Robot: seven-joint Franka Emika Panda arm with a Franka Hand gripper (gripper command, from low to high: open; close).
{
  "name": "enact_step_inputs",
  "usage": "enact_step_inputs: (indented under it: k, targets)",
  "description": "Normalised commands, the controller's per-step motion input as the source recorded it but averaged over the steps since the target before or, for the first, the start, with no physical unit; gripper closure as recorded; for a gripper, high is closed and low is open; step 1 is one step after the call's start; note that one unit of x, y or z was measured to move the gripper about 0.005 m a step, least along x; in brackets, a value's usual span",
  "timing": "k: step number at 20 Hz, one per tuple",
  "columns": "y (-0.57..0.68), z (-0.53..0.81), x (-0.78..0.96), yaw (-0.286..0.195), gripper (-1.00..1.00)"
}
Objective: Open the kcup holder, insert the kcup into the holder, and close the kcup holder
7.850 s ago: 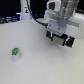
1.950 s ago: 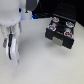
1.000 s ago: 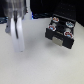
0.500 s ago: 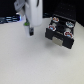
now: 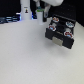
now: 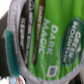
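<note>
The black box-shaped kcup holder (image 5: 61,33) sits on the white table (image 5: 25,55), drawer open at the exterior view's right, while the tool's jaws pinch the green-lidded white kcup (image 6: 52,40), filling the wrist view.

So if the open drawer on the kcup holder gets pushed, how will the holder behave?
The holder sits low and flat on the table, so tipping looks unlikely. Its drawer is pulled out, so it probably slides in first. On that smooth white top, the box may skid too.
</note>
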Motion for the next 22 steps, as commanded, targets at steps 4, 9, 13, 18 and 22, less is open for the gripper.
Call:
enact_step_inputs:
  k: [4, 9, 13, 18, 22]
  targets:
    - [0.69, 0.30, 0.11, 0.008, 1.00]
    - [0.68, 0.16, 0.15, 0.018, 1.00]
    - [0.67, 0.09, 0.13, 0.021, 1.00]
    - [0.67, 0.06, 0.16, 0.024, 1.00]
    - [0.58, 0.00, 0.20, 0.024, 1.00]
